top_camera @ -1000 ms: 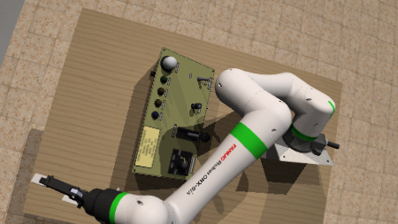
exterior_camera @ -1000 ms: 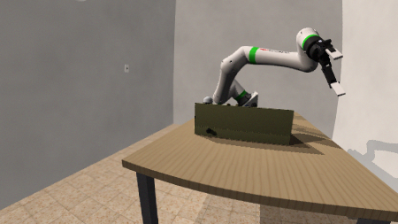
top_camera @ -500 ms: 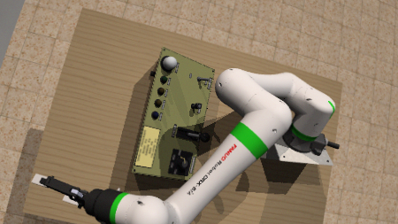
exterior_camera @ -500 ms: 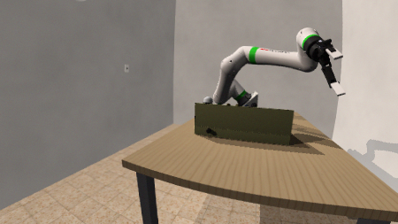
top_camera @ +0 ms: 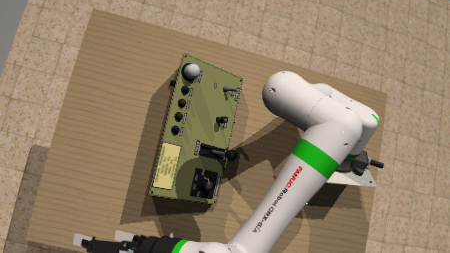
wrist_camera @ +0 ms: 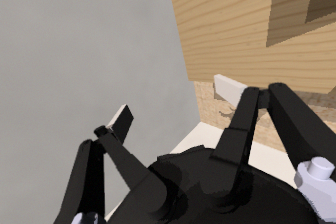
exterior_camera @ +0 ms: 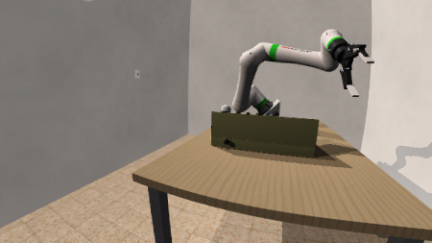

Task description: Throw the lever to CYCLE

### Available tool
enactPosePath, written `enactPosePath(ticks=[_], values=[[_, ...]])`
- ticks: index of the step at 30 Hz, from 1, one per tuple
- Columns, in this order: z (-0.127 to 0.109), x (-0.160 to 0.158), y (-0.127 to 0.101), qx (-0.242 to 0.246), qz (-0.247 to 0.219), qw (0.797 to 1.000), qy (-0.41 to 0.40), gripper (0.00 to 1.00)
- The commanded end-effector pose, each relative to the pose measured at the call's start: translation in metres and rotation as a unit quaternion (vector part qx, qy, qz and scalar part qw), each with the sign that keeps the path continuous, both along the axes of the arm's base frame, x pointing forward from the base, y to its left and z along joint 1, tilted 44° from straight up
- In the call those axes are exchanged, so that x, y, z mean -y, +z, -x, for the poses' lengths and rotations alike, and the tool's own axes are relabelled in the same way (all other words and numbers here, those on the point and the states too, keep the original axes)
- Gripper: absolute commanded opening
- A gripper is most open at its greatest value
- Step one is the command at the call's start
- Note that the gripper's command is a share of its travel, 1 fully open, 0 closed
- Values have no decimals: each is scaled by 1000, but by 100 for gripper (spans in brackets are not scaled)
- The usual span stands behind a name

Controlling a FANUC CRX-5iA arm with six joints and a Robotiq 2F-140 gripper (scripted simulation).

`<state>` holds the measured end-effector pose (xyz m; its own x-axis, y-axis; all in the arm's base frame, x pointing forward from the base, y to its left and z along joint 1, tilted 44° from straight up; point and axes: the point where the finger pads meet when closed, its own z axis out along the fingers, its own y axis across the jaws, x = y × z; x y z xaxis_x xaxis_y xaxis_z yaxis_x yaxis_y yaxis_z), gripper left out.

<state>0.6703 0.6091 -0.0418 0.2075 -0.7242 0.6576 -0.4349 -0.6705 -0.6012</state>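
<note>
Top view: the jaws [top_camera: 107,243] hang wide apart and empty off the bench [top_camera: 75,171] edge, well away from the console [top_camera: 197,128] and its lever [top_camera: 232,155]. Exterior view: the jaws [exterior_camera: 357,75] are high above the console [exterior_camera: 264,134]. Wrist view: grey wall, bench edge and floor beyond the open fingers. Judged: the throw is not yet begun.

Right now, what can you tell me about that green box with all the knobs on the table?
The console is a flat olive-green box lying on the wooden table. Its top face carries a white dome, a row of four dark round buttons, a yellow label, a black-knobbed lever reaching past one long edge, and a black square control. Nothing touches it; the end effector hangs open, well off to one side.
</note>
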Motion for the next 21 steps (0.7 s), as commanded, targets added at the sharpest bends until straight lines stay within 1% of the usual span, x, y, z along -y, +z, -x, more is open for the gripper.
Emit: enactPosePath(ticks=[1, 2, 3, 5, 6, 7, 9, 10, 12, 13, 15, 16, 17, 18, 20, 21], values=[[53, 8, -2, -32, 61, 997, 28, 100], [53, 8, -2, -32, 61, 997, 28, 100], [87, 17, -4, -51, 109, 991, 50, 100], [87, 17, -4, -51, 109, 991, 50, 100], [117, 29, -6, -70, 161, 982, 73, 100], [122, 30, -6, -70, 161, 982, 73, 100], [122, 30, -6, -70, 161, 982, 73, 100], [155, 46, -6, -89, 214, 968, 96, 100], [156, 47, -6, -89, 214, 968, 96, 100], [181, 62, -6, -107, 268, 950, 120, 100], [181, 62, -6, -107, 268, 950, 120, 100], [190, 67, -6, -107, 268, 950, 120, 100], [214, 86, -5, -124, 321, 928, 143, 100], [222, 90, -5, -124, 321, 928, 143, 100], [222, 90, -5, -124, 321, 928, 143, 100], [246, 113, -3, -140, 372, 903, 165, 100]])
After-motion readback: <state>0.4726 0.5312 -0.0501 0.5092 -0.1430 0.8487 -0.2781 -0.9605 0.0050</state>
